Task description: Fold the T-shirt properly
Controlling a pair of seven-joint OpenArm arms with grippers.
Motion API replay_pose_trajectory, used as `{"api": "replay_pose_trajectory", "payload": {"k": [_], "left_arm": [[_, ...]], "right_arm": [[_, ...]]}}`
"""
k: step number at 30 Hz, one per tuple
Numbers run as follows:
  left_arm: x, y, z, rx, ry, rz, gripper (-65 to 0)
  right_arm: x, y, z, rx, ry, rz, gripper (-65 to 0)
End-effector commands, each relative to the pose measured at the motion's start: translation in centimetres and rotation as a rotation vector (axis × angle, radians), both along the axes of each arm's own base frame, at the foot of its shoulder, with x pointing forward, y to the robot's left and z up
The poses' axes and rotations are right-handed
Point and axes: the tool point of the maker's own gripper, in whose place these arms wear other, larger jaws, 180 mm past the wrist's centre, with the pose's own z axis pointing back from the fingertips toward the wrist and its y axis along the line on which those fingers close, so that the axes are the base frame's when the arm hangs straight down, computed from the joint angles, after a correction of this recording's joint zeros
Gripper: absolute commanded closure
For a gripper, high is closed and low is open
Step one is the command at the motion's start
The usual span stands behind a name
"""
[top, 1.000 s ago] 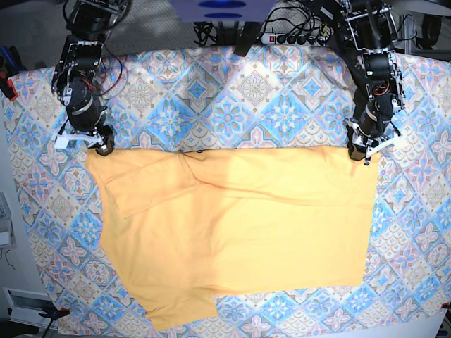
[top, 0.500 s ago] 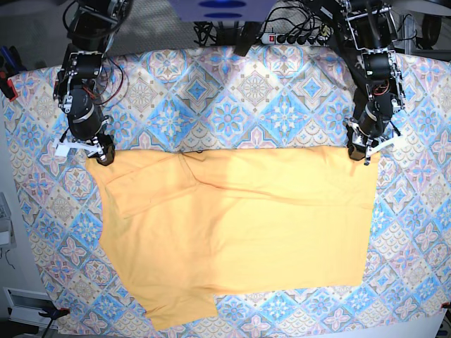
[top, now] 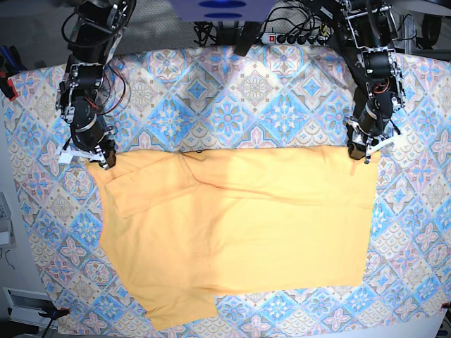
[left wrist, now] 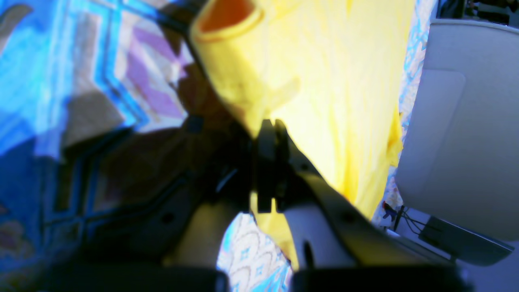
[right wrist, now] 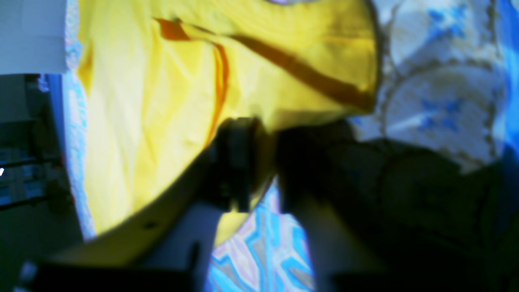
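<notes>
Since both grippers, left (top: pixel 358 152) and right (top: pixel 104 158), are at the T-shirt (top: pixel 239 232) top corners, lift evenly, keep the edge taut

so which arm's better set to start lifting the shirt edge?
Probably left. Its claw is shut on the T-shirt corner, fabric pinched between the tips. The right claw sits at the other top corner, but its grip isn't clear.

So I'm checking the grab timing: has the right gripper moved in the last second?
Yes. The right gripper shifted down onto the T-shirt corner.
</notes>
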Motion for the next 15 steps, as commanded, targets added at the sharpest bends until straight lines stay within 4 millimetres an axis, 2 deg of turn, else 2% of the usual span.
{"api": "replay_pose_trajectory", "payload": {"k": [1, 7, 11, 15], "left_arm": [[0.4, 0.7, 0.8, 0.017, -0.019, -0.002, 0.0], [-2.1, 0.9, 0.0, 0.032, 0.017, -0.009, 0.0], [-3.2, 0.7, 0.7, 0.057, 0.013, -0.032, 0.0], [-5.3, 0.4, 0.8, 0.072, 0.029, -0.05, 0.0]], "right_arm": [[0.0, -0.7, 0.5, -0.019, -0.013, 0.008, -0.8], [-2.2, -1.3, 1.0, -0.066, -0.009, 0.02, -0.1], [-4.0, -1.6, 1.3, -0.1, -0.004, 0.033, -0.1], [-6.2, -2.2, 1.5, -0.135, 0.016, 0.045, 0.0]]}}
